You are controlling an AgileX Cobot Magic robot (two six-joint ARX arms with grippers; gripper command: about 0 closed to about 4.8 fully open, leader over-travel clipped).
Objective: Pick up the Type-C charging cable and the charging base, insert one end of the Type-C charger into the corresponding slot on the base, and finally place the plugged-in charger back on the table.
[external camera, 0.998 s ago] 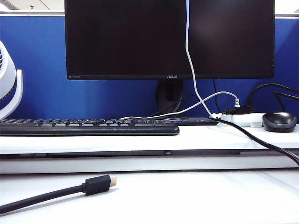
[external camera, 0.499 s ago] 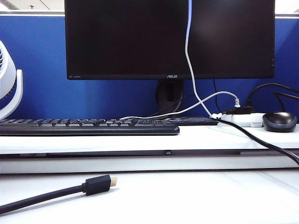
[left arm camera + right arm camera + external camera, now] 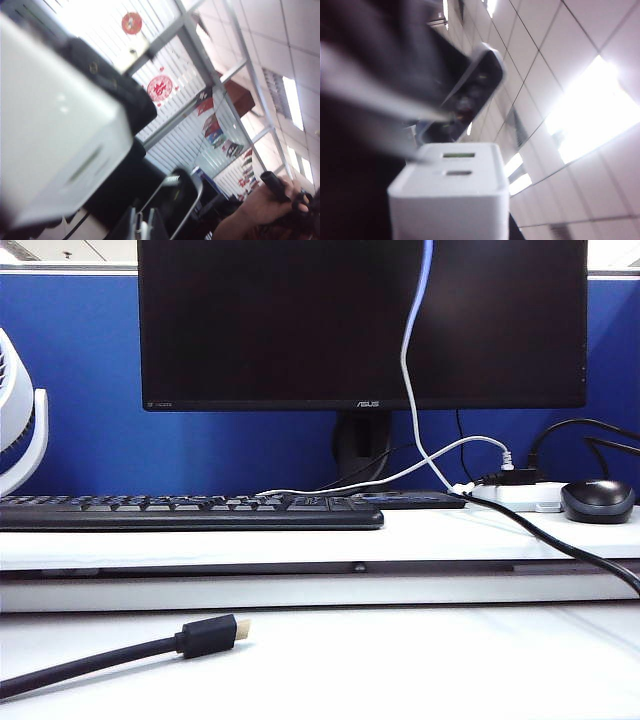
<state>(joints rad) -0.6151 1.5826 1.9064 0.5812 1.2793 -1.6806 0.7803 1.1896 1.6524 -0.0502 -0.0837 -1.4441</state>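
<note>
Both grippers are out of the exterior view. There, the thin white Type-C charging cable (image 3: 404, 360) hangs from above the frame, in front of the monitor, down to the shelf of the table (image 3: 420, 535). In the left wrist view my left gripper (image 3: 142, 226) is shut on the cable's small white plug (image 3: 143, 230), which points at the charging base (image 3: 55, 150). The base is a white block held between black fingers (image 3: 117, 97). In the right wrist view the charging base (image 3: 447, 200) fills my right gripper (image 3: 450, 222), which is shut on it. Its two slots (image 3: 458, 173) face the blurred left hand (image 3: 472, 92).
On the shelf stand a monitor (image 3: 280, 320), a black keyboard (image 3: 190, 510), a mouse (image 3: 598, 500) and a white power strip (image 3: 520, 497) with black plugs. A thick black gold-tipped cable (image 3: 200, 637) lies on the lower table. A white fan (image 3: 18, 420) stands left.
The upper part of the hanging white cable has swung to the right. Everything on the table and shelf has stayed put.
</note>
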